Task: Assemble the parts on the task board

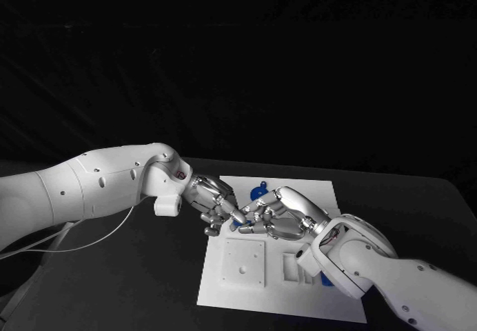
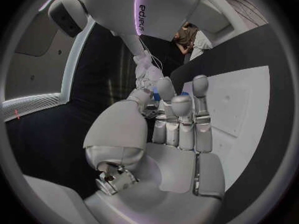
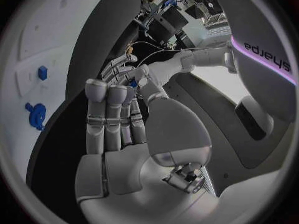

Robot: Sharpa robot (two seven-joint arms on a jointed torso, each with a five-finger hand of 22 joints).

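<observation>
Above the white task board (image 1: pixel 231 293), my left hand (image 1: pixel 211 202) and right hand (image 1: pixel 281 216) meet fingertip to fingertip. A small blue part (image 1: pixel 240 220) is pinched between them, mostly hidden by the fingers of both. In the left wrist view a sliver of that blue part (image 2: pixel 156 92) peeks out behind the left hand (image 2: pixel 177 129). From the right wrist, the blue part (image 3: pixel 132 83) shows just past the right hand (image 3: pixel 121 129). A round blue part with a stem (image 1: pixel 260 192) lies on the board's far end. Another blue part (image 1: pixel 326 279) sits by the right forearm.
The board (image 3: pixel 37 30) carries a raised square plate (image 1: pixel 243 262) and rectangular slots (image 1: pixel 293 266) at its near half. Two blue parts (image 3: pixel 42 72) (image 3: pixel 36 115) rest on it in the right wrist view. A white cable (image 1: pixel 89 238) trails under the left arm.
</observation>
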